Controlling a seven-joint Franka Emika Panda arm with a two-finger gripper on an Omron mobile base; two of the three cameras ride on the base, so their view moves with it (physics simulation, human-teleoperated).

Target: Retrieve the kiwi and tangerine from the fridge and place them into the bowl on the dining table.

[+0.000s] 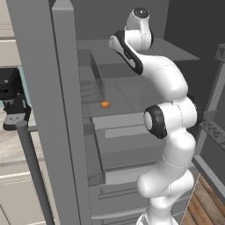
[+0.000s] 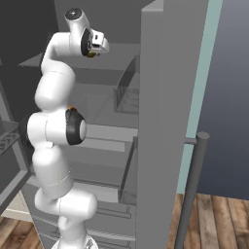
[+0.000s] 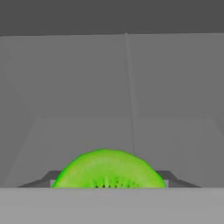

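Left base view: the open fridge (image 1: 132, 132) fills the centre, its grey door edge running down the left of the frame; the tangerine (image 1: 105, 104) lies on a grey inner shelf (image 1: 132, 94) at centre left, left of the white arm and well below the wrist at upper centre. Wooden floor (image 1: 202, 206) shows at lower right.

Right base view: the arm rises at lower left; the end effector (image 2: 99, 46) sits at upper left inside the fridge, above the shelves. The door edge and its bar handle (image 2: 192, 189) bound the right.

Hand view: the kiwi (image 3: 108, 170) lies at bottom centre, between the dark fingertips (image 3: 48, 178), directly against the end effector. The end effector appears pressed on the kiwi. Bare grey fridge walls lie beyond.
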